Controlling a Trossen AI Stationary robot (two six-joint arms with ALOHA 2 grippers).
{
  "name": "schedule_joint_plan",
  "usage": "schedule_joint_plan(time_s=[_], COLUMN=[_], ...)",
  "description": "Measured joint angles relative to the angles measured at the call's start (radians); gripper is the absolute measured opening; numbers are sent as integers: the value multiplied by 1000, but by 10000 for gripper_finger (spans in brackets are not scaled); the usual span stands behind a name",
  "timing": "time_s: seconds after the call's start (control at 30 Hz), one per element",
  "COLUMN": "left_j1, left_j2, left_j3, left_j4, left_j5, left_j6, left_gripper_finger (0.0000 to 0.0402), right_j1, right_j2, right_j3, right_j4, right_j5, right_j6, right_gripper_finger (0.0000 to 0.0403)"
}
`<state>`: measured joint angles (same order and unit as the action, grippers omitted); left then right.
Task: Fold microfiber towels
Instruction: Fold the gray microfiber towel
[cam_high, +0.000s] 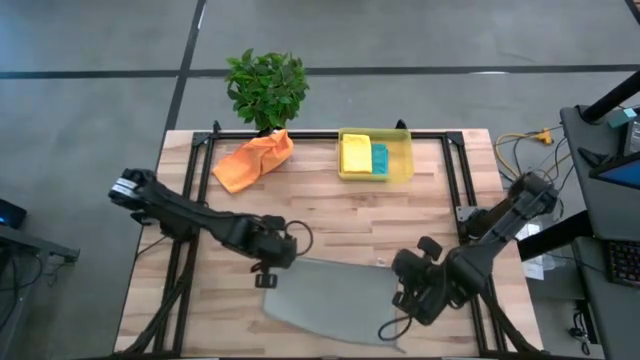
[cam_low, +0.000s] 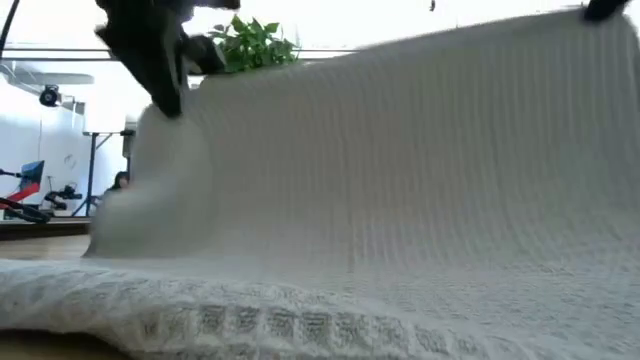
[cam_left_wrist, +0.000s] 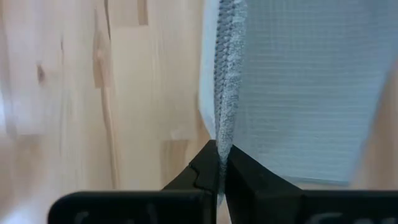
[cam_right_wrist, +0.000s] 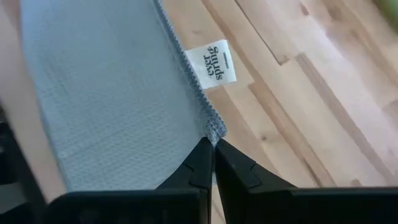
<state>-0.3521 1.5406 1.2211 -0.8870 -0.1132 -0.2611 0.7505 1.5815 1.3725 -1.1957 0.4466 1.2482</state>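
Note:
A light grey microfiber towel (cam_high: 330, 295) spans between my two grippers over the near half of the table. In the low view it rises like a wall (cam_low: 400, 170). My left gripper (cam_high: 268, 265) is shut on its left end and my right gripper (cam_high: 415, 295) on its right end. An orange towel (cam_high: 252, 160) lies crumpled at the far left. A yellow towel (cam_high: 355, 153) and a teal towel (cam_high: 380, 158) lie folded in a yellow bin (cam_high: 400, 165). My left gripper (cam_left_wrist: 221, 155) pinches the grey towel's stitched hem (cam_left_wrist: 225, 127) between its two fingers, coming steeply from above. The hem runs straight away from the fingertips, and the cloth hangs from it toward the table. My right gripper (cam_right_wrist: 212, 149) pinches the towel's hemmed corner (cam_right_wrist: 214, 132), close to the white label (cam_right_wrist: 211, 62), slanting down from above. The towel's raised edge stretches between both holds, and its lower edge (cam_low: 300, 320) lies on the table.
A potted plant (cam_high: 266, 88) stands behind the table's far edge. The bin sits at the far middle. Bare wood (cam_high: 350, 225) lies between the grey towel and the bin. Cables (cam_high: 520, 145) hang off the right side.

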Motion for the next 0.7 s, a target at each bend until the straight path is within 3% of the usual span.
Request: schedule_joint_plan(time_s=[0.37,0.53,0.7], left_j1=[247,341,389], left_j2=[23,29,54], left_j3=[-188,-249,-258], left_j4=[252,344,365], left_j5=[-52,-11,-40], left_j6=[95,97,120], left_gripper_finger=[0,0,0], right_j1=[-213,-346,-458], right_j2=[-244,-306,-298], right_j3=[-460,-582,-624], right_j4=[292,418,446], right_j5=[-17,-68,-85], right_j6=[-156,-259,-307], right_gripper_finger=[8,8,8])
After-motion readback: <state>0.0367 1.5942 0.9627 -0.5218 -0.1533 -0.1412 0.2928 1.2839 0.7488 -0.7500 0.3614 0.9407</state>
